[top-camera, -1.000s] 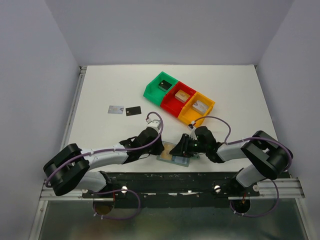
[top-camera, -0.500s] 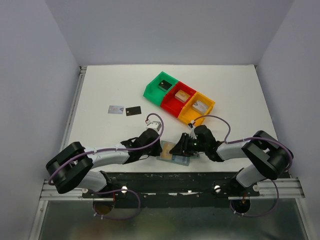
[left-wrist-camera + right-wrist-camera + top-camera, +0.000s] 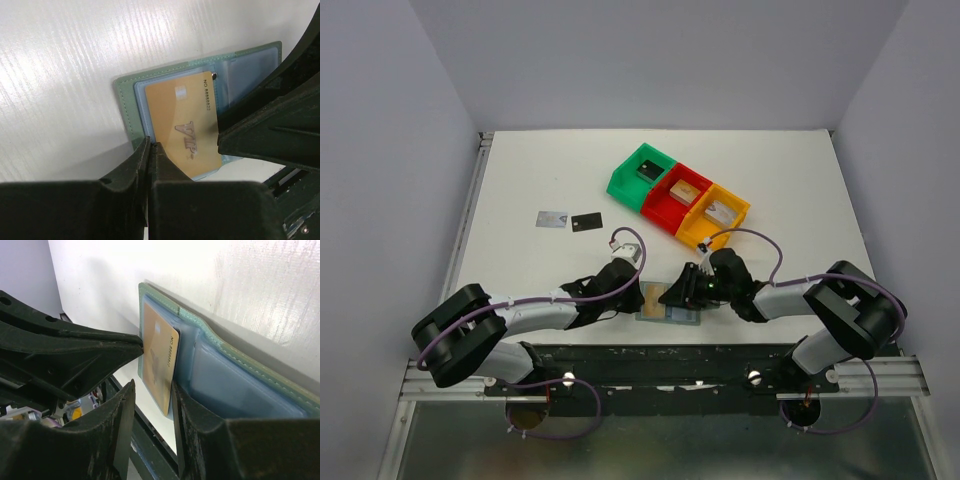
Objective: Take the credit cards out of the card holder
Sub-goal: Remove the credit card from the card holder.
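Note:
The card holder [image 3: 672,306] lies open near the table's front edge, a green-rimmed [image 3: 125,97] wallet with blue pockets [image 3: 225,385]. A tan-gold credit card [image 3: 187,127] marked VIP sits in its left pocket, its edge [image 3: 159,365] lifted. My left gripper [image 3: 149,145] is shut, its tips meeting at the holder's left rim, beside that card's left edge. My right gripper [image 3: 152,386] stands open astride the card's other edge, one finger resting on the holder. A silver-grey card [image 3: 552,219] and a black card [image 3: 587,222] lie loose on the table, far left of both grippers.
Green [image 3: 642,172], red [image 3: 677,195] and orange [image 3: 716,215] bins stand in a diagonal row behind the holder, each with a small item inside. The black base rail runs just in front of the holder. White walls close in the table.
My left jaws have closed fully at the holder's left rim. The holder has turned slightly squarer. The right gripper has stayed as it was.

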### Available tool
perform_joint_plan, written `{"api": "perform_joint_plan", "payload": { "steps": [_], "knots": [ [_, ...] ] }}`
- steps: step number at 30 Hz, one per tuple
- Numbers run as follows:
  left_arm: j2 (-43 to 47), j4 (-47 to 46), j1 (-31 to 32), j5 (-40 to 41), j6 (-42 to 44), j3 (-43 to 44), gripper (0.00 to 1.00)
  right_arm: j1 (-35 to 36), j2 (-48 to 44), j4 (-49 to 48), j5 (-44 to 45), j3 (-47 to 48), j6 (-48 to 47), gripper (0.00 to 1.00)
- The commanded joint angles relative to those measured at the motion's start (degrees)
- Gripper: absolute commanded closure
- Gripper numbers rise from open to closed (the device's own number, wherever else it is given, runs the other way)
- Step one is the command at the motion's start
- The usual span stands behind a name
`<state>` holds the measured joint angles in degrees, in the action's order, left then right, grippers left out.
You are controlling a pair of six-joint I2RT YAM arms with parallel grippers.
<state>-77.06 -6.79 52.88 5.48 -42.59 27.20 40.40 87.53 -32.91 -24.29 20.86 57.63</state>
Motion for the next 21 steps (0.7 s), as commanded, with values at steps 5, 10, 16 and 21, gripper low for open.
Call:
{"api": "perform_joint_plan", "payload": {
  "steps": [5, 10, 16, 21],
  "knots": [
    [-0.4, 1.3, 0.2, 0.7, -0.3, -1.5, 0.91, -0.3, 0.4, -4.4, -0.9, 0.3, 0.9, 0.57],
    [-0.5, 1.0, 0.2, 0.6, -0.3, -1.6, 0.91, -0.2, 2.3, -8.0, -3.6, 0.3, 1.3, 0.59],
    [-0.5, 0.4, 0.2, 0.2, -0.5, -2.1, 0.92, -0.2, 4.8, -10.9, -6.5, 0.8, 1.8, 0.59],
    [-0.7, -0.9, 0.2, -0.5, -0.4, -2.3, 0.92, -0.2, 6.1, -12.1, -7.7, 1.2, 2.1, 0.59]
  ]
}}
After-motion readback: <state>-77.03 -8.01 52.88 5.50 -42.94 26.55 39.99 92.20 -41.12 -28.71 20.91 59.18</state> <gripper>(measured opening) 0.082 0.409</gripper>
